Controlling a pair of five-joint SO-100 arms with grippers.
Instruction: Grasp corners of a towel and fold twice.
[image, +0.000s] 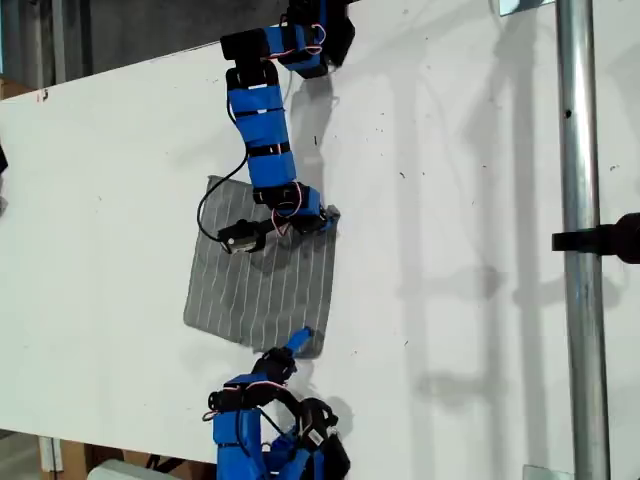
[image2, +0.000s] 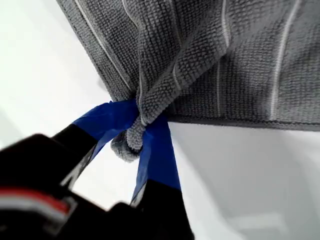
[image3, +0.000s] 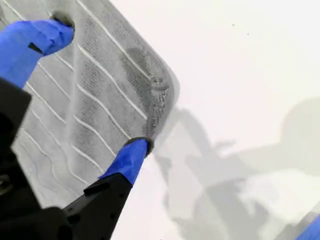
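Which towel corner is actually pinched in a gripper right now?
The corner at my first gripper: it is bunched between the shut blue jaws. My second gripper only straddles another corner, jaws open, cloth flat on the table.

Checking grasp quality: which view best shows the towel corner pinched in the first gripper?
The first wrist view: the pinched corner bunches between my first gripper's blue fingertips, close up. The exterior view shows only that gripper at the towel's top right corner, with the pinch too small to judge. The second wrist view shows a different corner.
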